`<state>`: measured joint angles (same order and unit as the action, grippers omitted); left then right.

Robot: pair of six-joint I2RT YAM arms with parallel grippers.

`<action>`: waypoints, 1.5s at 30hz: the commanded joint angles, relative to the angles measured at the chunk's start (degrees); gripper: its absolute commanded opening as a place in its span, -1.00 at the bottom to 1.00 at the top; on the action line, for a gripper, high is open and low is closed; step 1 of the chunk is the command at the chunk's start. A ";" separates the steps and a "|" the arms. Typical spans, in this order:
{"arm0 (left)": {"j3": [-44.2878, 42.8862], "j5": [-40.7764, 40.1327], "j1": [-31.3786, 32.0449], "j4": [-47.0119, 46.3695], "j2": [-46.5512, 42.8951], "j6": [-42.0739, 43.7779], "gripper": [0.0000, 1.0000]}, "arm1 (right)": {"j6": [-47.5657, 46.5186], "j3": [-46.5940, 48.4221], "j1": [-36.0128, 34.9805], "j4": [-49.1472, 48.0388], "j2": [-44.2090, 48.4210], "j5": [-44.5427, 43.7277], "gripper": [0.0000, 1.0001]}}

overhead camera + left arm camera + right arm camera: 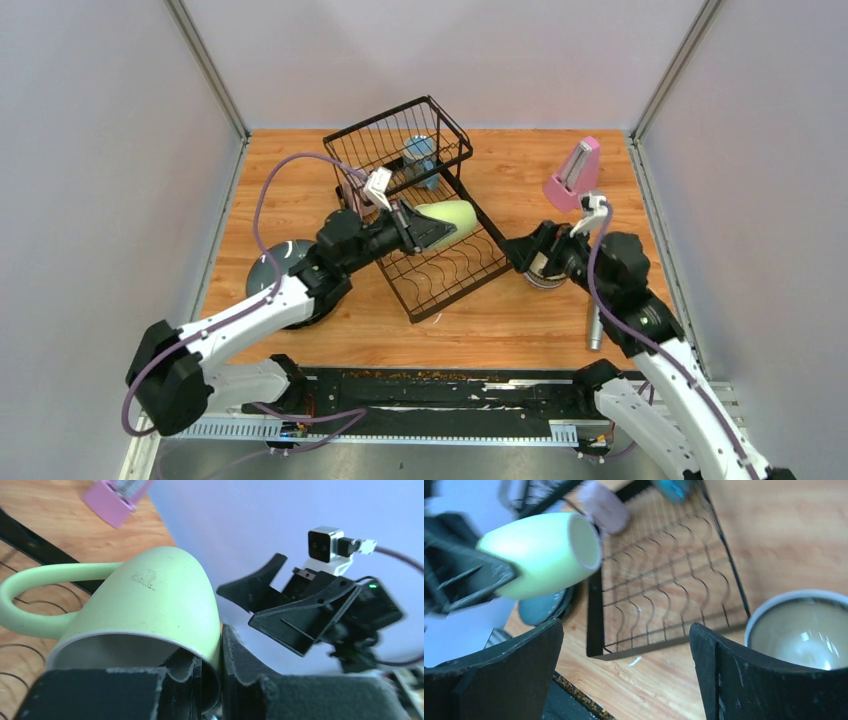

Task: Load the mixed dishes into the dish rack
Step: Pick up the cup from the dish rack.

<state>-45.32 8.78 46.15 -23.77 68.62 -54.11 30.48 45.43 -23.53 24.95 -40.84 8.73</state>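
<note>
— Where's the pale-green ceramic mug (455,216)?
— Centre of the overhead view, lying sideways over the wavy slots of the black wire dish rack (440,282). The left gripper (425,228) is pinched on its rim, one finger inside, one outside.
— And the right gripper (625,635)?
— Spread wide, holding nothing, right of centre over a pale round bowl (799,625) just beside the rack.
— Anything loaded?
— A blue mug (420,152), upper centre, in the rack's tall end.

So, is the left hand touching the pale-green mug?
Touching. The left wrist view shows the left hand pinching the pale-green mug by its rim, one finger inside, one outside.
</note>
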 commanded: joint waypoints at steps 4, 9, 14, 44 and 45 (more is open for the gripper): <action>3.05 27.62 -7.66 -1.72 -11.23 -15.55 -1.00 | -25.45 -15.83 -0.17 -34.66 16.82 22.75 0.92; -2.20 39.59 -9.48 2.25 -10.06 -19.80 -1.00 | -53.62 -15.78 -2.37 -28.29 14.92 35.18 0.88; -6.93 46.18 -9.80 3.62 -7.73 -21.88 -1.00 | -69.32 -14.02 -4.26 -25.27 10.96 35.67 0.94; -2.64 51.41 -9.93 -28.60 1.75 -43.47 -1.00 | -76.73 -13.24 -15.93 -47.57 5.14 34.48 0.78; -2.65 51.38 -9.94 -28.50 1.81 -43.39 -1.00 | -76.14 -13.22 -15.93 -48.43 5.10 35.28 0.77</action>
<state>-46.44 60.31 36.58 -47.09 70.30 -96.82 -47.07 31.38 -38.83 -16.53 -36.53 40.93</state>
